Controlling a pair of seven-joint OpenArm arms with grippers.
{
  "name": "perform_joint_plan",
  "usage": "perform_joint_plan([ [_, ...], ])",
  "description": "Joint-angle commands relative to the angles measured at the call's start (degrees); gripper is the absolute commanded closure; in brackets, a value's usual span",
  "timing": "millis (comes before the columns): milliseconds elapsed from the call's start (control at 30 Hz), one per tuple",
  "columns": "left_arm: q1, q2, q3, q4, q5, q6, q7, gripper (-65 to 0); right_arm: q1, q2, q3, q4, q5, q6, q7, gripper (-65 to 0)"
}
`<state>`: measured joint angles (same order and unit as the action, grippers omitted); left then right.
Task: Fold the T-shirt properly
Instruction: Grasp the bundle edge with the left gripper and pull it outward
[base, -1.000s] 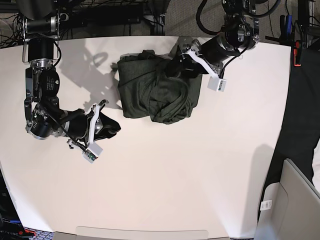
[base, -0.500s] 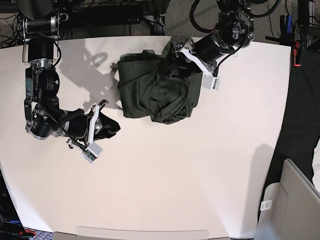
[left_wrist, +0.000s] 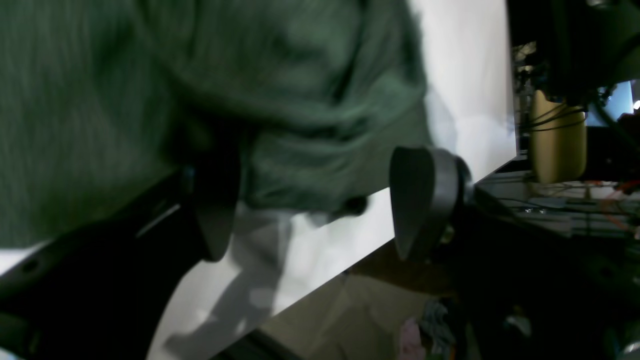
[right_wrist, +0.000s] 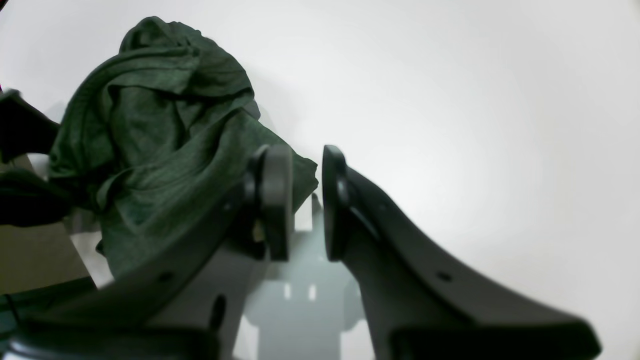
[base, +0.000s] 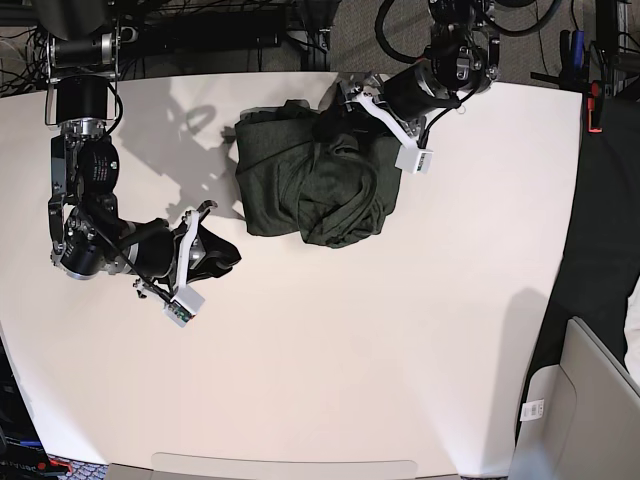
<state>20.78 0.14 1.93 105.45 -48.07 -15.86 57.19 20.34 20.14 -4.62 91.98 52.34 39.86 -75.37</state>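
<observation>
The left tool (base: 340, 105), jaws spread wide, is sliding farther along the far edge of the bunched T-shirt (base: 310, 180) on the white table (base: 400, 330); the right tool (base: 215, 245) is staying narrowly parted, empty.

A robotics lab: white worktable (base: 330, 340), cable bundles (base: 250, 30), equipment racks.

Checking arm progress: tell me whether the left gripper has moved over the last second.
Yes. The left gripper slid left along the table's far edge, over the T-shirt's top.
</observation>
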Motion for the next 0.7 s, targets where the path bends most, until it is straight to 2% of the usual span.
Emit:
perform_joint_plan([
  [0,-0.2,0.0,0.1,0.7,-1.4,-0.5,-0.8,-44.1,1.5,0.6,0.5,0.7,1.0,0.1,1.1,-11.0],
  [233,-0.5,-0.1,0.1,0.6,-1.5,-0.6,-0.7,-42.8,1.5,0.7,0.5,0.8,1.1,0.1,1.1,-11.0],
  [300,-1.2,-0.1,0.1,0.3,-1.5,-0.8,-0.8,-40.5,1.5,0.7,0.5,0.8,1.1,0.1,1.1,-11.0],
  [567,-4.1,-0.3,-0.3,-0.3,-1.6,-1.2,-0.4,-24.5,1.4,0.9,0.5,0.9,1.1,0.1,1.1,-11.0],
  [667,-4.5,-0.4,-0.5,-0.4,-1.6,-3.9,-0.7,-17.2,1.4,0.9,0.5,0.9,1.1,0.1,1.1,-11.0],
])
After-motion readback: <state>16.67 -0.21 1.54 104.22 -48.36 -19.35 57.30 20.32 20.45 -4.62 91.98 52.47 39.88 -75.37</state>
